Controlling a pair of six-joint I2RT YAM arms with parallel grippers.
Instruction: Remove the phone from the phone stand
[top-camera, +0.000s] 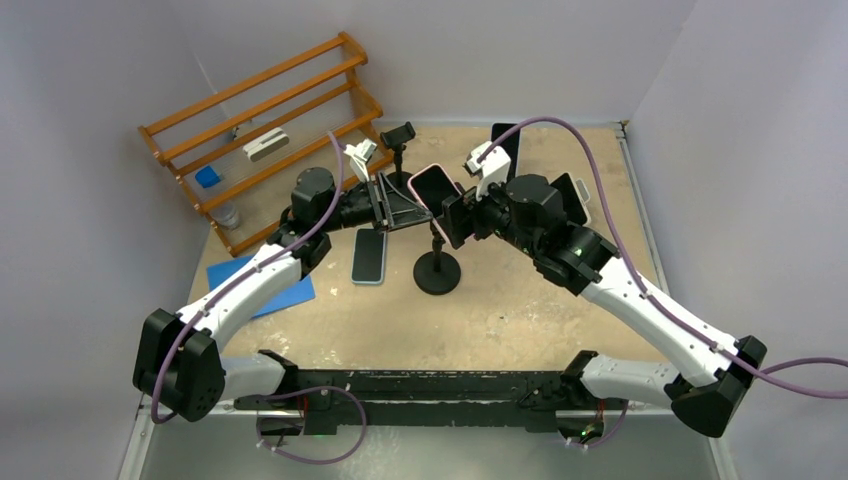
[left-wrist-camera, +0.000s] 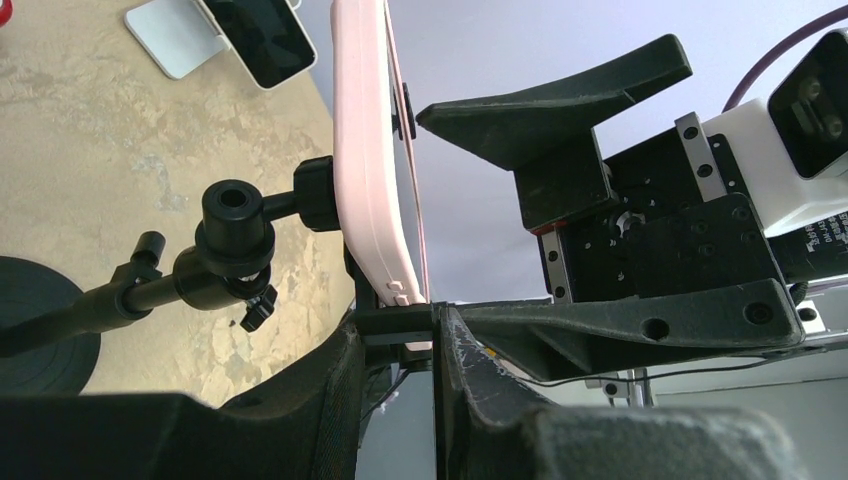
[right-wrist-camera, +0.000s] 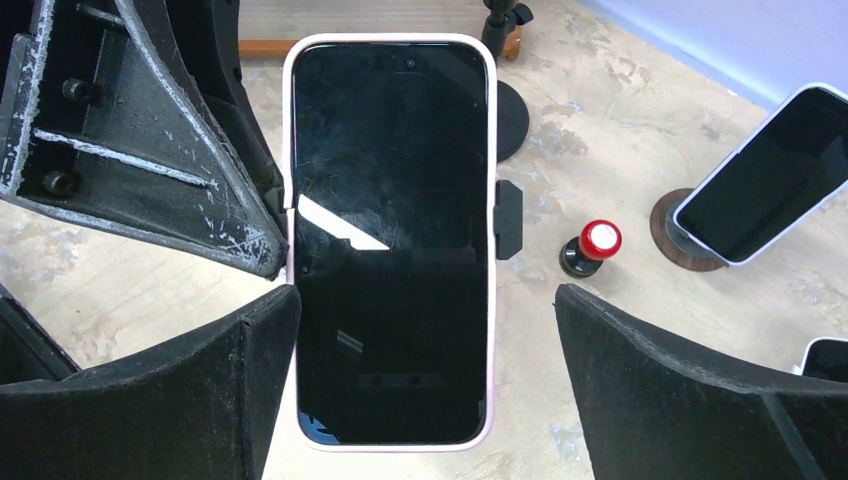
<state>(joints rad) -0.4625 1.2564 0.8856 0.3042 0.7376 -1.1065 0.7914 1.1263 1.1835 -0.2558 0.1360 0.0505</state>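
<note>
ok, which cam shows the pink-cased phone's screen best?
Right wrist. The pink-cased phone faces that camera squarely, with the whole screen in frame. Left wrist sees it edge-on, so only the side of the case shows. Top external shows it small and tilted on the phone stand.

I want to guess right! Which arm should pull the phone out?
Right. The right end effector is open around the phone; the left end effector is pinching the stand's clamp.
</note>
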